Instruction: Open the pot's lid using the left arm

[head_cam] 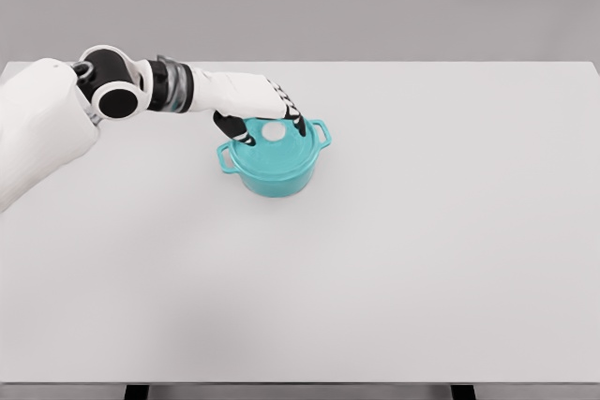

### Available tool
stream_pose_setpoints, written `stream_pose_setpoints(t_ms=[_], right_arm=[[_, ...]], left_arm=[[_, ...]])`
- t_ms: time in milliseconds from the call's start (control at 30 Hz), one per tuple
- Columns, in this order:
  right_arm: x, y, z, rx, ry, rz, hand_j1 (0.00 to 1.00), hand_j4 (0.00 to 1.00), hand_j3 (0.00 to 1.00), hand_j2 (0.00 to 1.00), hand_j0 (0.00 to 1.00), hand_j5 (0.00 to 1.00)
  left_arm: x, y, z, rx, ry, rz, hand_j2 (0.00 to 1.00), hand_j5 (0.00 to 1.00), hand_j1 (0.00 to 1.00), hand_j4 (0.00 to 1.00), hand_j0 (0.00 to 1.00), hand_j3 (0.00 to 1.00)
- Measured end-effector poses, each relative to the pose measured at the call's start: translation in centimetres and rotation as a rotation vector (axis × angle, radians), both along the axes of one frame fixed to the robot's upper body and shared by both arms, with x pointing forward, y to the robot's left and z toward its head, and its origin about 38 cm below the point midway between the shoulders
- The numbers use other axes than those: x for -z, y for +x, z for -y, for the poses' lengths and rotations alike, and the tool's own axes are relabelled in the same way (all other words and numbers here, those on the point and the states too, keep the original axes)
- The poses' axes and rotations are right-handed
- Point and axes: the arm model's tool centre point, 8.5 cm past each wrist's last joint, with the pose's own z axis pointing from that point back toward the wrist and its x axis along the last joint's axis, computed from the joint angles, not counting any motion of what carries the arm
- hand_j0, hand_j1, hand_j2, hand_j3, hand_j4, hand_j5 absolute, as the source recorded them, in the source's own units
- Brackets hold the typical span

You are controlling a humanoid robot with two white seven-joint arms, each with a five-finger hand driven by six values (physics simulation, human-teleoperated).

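A teal pot (277, 178) with two side handles stands on the white table (422, 250), left of the middle. Its teal lid (281, 151) sits flat on it, with a round white knob (273, 130) at the centre. My left hand (267, 120) reaches in from the left and hangs over the far side of the lid. The thumb points down left of the knob and the fingers (294, 114) come down on its right. The knob shows uncovered between them, with the fingers spread and not closed on it. My right arm is out of view.
The left arm's elbow and forearm (150, 86) stretch across the table's far left. The table's far edge runs just behind the pot.
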Motion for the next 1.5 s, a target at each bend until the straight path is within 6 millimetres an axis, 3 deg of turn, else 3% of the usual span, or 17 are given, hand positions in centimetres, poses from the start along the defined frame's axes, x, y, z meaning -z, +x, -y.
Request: stream_pose_setpoints(t_ms=[367, 800, 1033, 1200, 1500], right_arm=[[0.0, 0.0, 0.0, 0.0, 0.0, 0.0, 1.0, 1.0, 1.0, 1.0, 1.0, 1.0], [0.0, 0.0, 0.0, 0.0, 0.0, 0.0, 1.0, 1.0, 1.0, 1.0, 1.0, 1.0], [0.0, 0.0, 0.0, 0.0, 0.0, 0.0, 1.0, 1.0, 1.0, 1.0, 1.0, 1.0], [0.0, 0.0, 0.0, 0.0, 0.0, 0.0, 1.0, 1.0, 1.0, 1.0, 1.0, 1.0], [0.0, 0.0, 0.0, 0.0, 0.0, 0.0, 1.0, 1.0, 1.0, 1.0, 1.0, 1.0]], left_arm=[[0.3, -0.1, 0.3, 0.007, 0.004, -0.005, 0.72, 0.72, 0.72, 0.72, 0.72, 0.72], [0.4, -0.2, 0.5, 0.015, 0.01, -0.006, 0.41, 0.41, 0.41, 0.41, 0.41, 0.41], [-1.2, 0.3, -0.1, 0.014, 0.019, 0.027, 0.39, 0.39, 0.39, 0.39, 0.39, 0.39], [-1.7, 0.7, -3.8, -0.044, 0.063, 0.042, 0.39, 0.39, 0.39, 0.39, 0.39, 0.39], [-2.0, 0.2, -14.8, -0.231, 0.169, 0.042, 0.41, 0.41, 0.41, 0.41, 0.41, 0.41]])
